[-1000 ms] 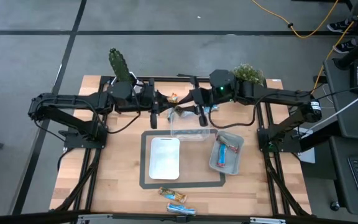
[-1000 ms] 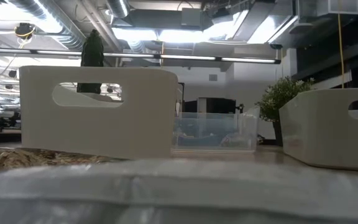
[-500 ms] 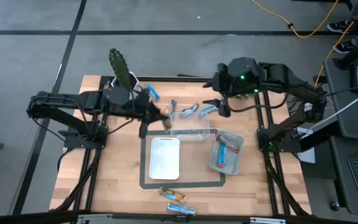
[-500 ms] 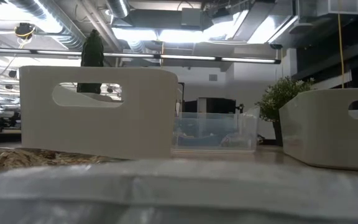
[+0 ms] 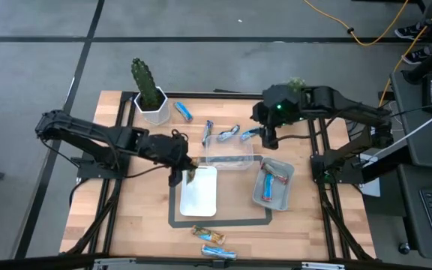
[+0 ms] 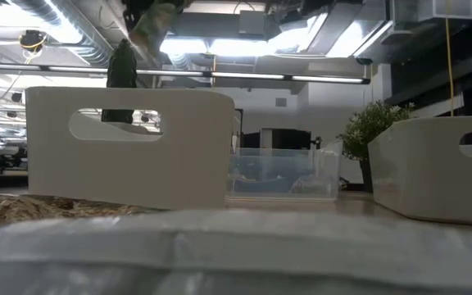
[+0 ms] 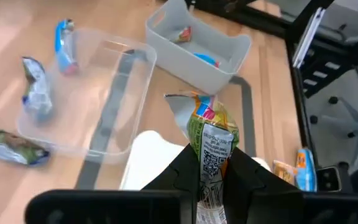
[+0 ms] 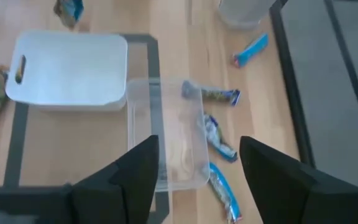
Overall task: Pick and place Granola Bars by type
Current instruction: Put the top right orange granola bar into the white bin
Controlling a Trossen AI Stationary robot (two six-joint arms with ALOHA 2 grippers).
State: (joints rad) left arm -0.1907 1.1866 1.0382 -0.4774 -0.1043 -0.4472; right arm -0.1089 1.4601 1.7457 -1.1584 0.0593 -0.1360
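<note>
We see the left gripper (image 5: 189,171) over the white tray's (image 5: 199,193) 11 o'clock corner, its jaws closed on a green-and-gold granola bar (image 7: 211,138) that stands upright between them. The right gripper (image 5: 267,136) hangs at the clear bin's (image 5: 229,158) 1 o'clock corner with jaws apart and nothing in them. Loose bars (image 5: 231,133) lie on the bench (image 5: 145,202) at the bin's 12 o'clock, more (image 5: 213,243) at the white tray's 6 o'clock, and what look like two or three sit in the grey tray (image 5: 259,194).
</note>
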